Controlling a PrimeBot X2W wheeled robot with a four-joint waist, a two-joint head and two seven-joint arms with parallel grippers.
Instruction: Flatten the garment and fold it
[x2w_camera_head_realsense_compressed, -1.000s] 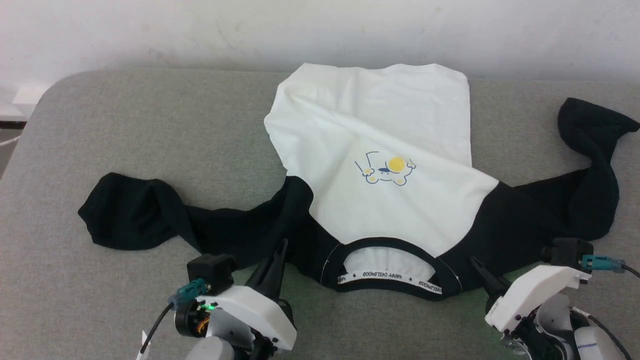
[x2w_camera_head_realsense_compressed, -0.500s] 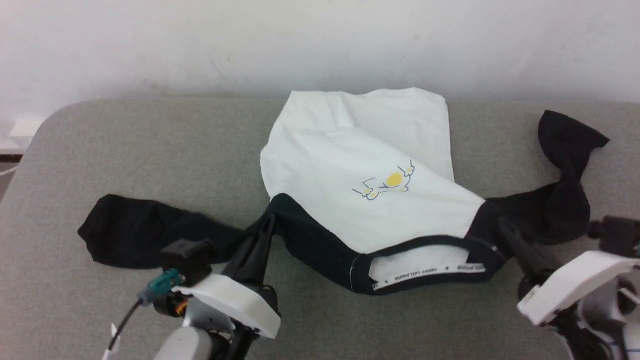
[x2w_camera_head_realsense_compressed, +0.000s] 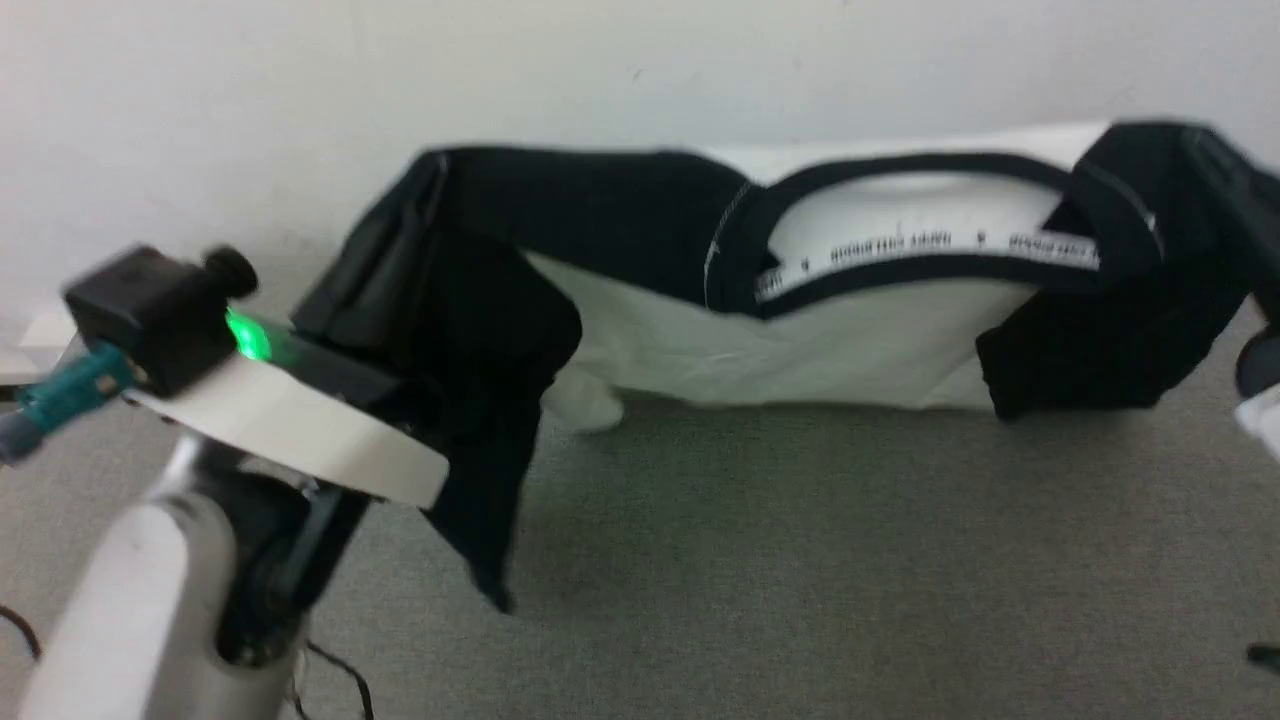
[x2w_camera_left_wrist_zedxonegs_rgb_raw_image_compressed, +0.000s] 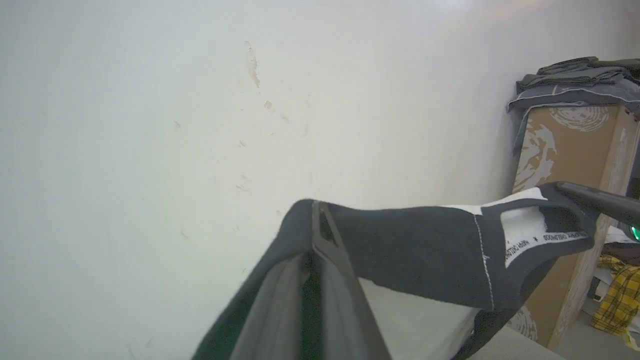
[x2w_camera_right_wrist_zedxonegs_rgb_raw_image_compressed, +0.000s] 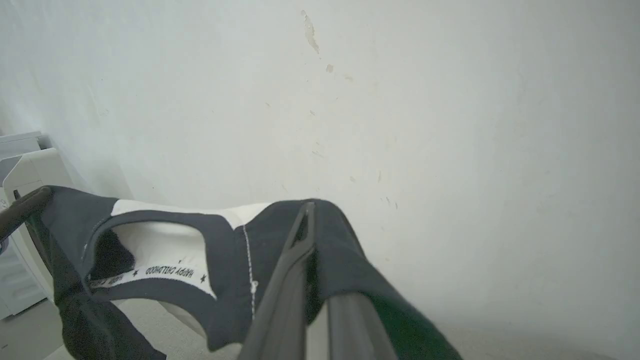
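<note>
The garment (x2w_camera_head_realsense_compressed: 800, 350) hangs in the air by its shoulders, cream-white body down and black collar (x2w_camera_head_realsense_compressed: 900, 170) on top. My left gripper (x2w_camera_head_realsense_compressed: 428, 180) is shut on the left black shoulder, and a black sleeve (x2w_camera_head_realsense_compressed: 490, 420) droops below it. At the far right my right gripper (x2w_camera_head_realsense_compressed: 1195, 140) is shut on the other shoulder. In the left wrist view the left gripper (x2w_camera_left_wrist_zedxonegs_rgb_raw_image_compressed: 316, 207) pinches black fabric of the garment (x2w_camera_left_wrist_zedxonegs_rgb_raw_image_compressed: 410, 250). The right wrist view shows the right gripper (x2w_camera_right_wrist_zedxonegs_rgb_raw_image_compressed: 307, 207) pinching the garment (x2w_camera_right_wrist_zedxonegs_rgb_raw_image_compressed: 165, 245) beside the collar.
A grey padded surface (x2w_camera_head_realsense_compressed: 800, 550) lies under the shirt, and a white wall (x2w_camera_head_realsense_compressed: 600, 70) stands close behind. A cardboard box (x2w_camera_left_wrist_zedxonegs_rgb_raw_image_compressed: 565, 145) topped with folded clothes is off to one side. A white machine (x2w_camera_right_wrist_zedxonegs_rgb_raw_image_compressed: 20, 165) is at the other.
Both grippers have risen with the shirt's shoulders in them, so the shirt has gone from lying on the grey surface to hanging. The head camera has tilted up.
</note>
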